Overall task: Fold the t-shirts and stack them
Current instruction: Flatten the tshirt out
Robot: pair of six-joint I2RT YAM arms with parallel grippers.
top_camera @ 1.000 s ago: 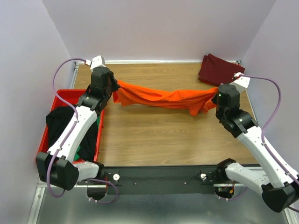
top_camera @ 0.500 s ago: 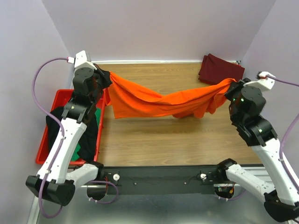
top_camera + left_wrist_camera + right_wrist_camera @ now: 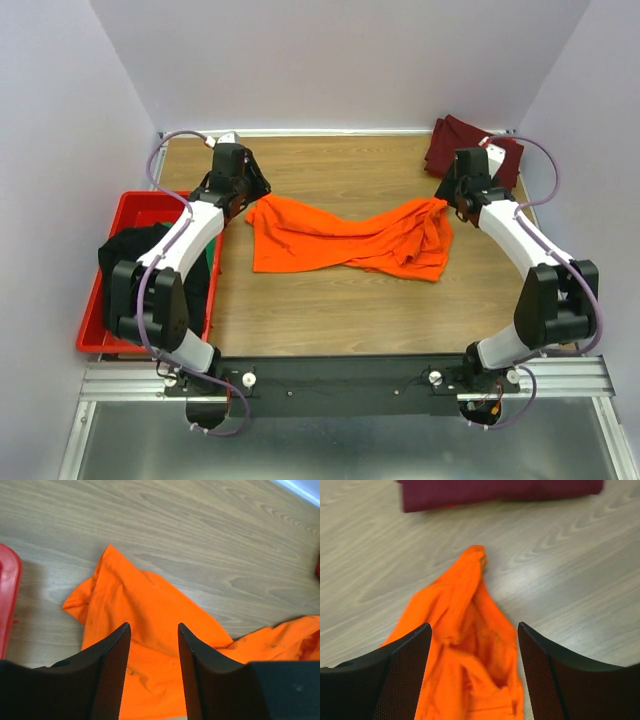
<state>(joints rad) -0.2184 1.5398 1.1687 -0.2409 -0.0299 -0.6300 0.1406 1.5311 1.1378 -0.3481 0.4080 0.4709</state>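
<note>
Orange t-shirt (image 3: 345,238) lies flat-ish mid-table (image 3: 340,170), twisted at centre, right end bunched. Left gripper (image 3: 152,635) and right gripper (image 3: 474,630) hover over its ends, jaws apart, empty. Risk: the next pinch catches several bunched layers, so the fold sets crooked

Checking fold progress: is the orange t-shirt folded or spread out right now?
Spread, not folded: the orange t-shirt lies loose and wrinkled on the table, bunched toward one end.
</note>
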